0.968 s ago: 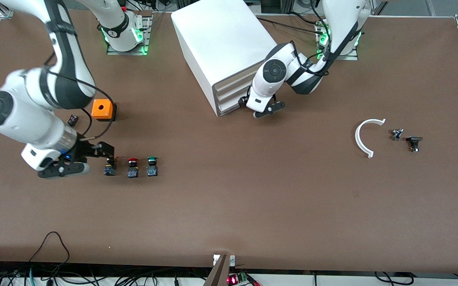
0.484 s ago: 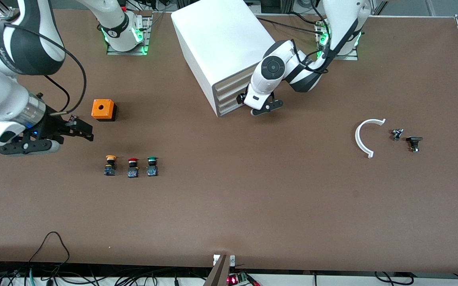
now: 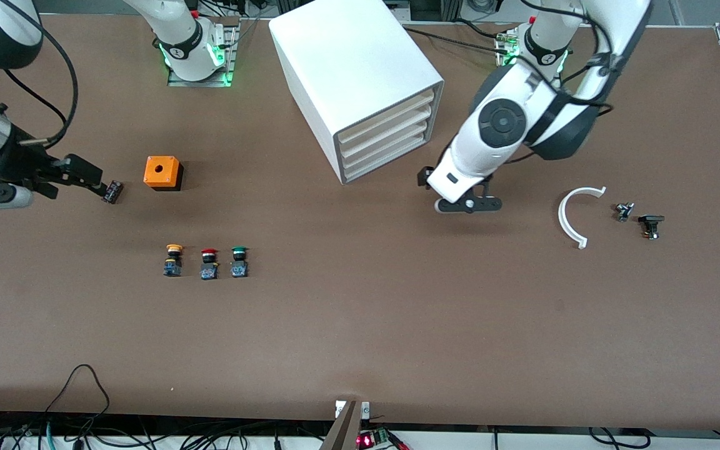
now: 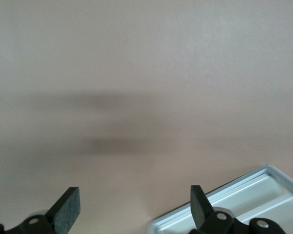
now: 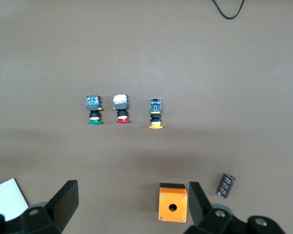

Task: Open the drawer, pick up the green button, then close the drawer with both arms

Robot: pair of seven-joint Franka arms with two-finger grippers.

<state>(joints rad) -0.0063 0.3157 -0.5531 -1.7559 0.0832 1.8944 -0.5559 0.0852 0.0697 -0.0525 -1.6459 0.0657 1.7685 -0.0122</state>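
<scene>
The white cabinet [image 3: 347, 56] stands at the robots' side of the table, and its lowermost drawer [image 3: 386, 156] sits flush with the upper ones. The green-capped button [image 3: 239, 261] stands on the table at one end of a row, beside a red-capped button [image 3: 209, 263] and a yellow-capped button [image 3: 174, 259]; it also shows in the right wrist view [image 5: 94, 110]. My left gripper [image 3: 467, 205] is open and empty over bare table beside the cabinet [image 4: 244, 201], its own view showing it empty too [image 4: 134, 209]. My right gripper [image 3: 75, 181] is open and empty in the air near the orange box [image 5: 173, 207], its own view showing nothing between the fingers [image 5: 132, 204].
An orange box [image 3: 163, 172] with a hole in its top and a small dark cylinder [image 3: 113, 190] lie toward the right arm's end. A white curved strip [image 3: 575, 215] and two small dark parts [image 3: 624, 211] [image 3: 650, 225] lie toward the left arm's end.
My right gripper rose from beside the yellow-capped button and drew back toward the right arm's end. My left gripper left the drawer fronts and moved toward the left arm's end.
</scene>
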